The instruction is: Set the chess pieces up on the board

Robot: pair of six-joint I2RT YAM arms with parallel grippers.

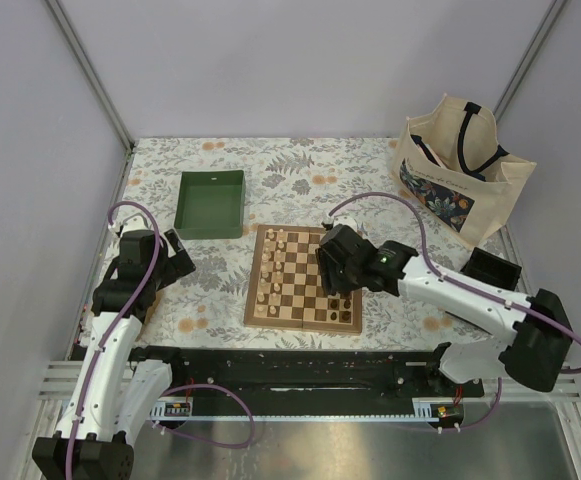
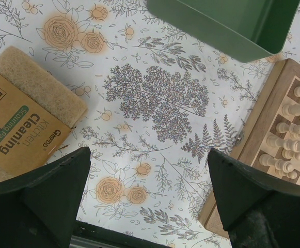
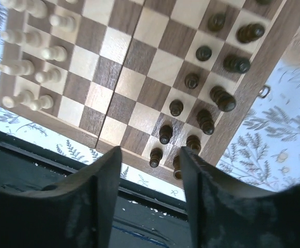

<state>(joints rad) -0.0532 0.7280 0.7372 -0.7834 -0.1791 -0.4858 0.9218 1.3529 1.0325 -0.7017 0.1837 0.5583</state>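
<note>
Dark fingers of the right hand (image 3: 150,160) fill the foot of its wrist view, parted with nothing between them, so the hand is released and empty above the near right corner of the board (image 3: 152,67). Just beyond the fingertips the dark pieces (image 3: 222,98) stand upright in two files along the board's right edge, pawns on the inner file and taller men on the outer one. The pale pieces (image 3: 54,52) stand in two matching files along the left edge, and the middle squares are bare. From above, the board lies flat at the centre of the counter (image 1: 210,290), but the right arm hides its far right corner, so a full count is not possible. I can make out no loose chessman on the counter or in the green tray (image 1: 211,232). The left hand (image 2: 147,155) hangs released and empty, well left of the board. My judgement is that the set-up is all but finished, with at most a hidden piece or two left.
</note>
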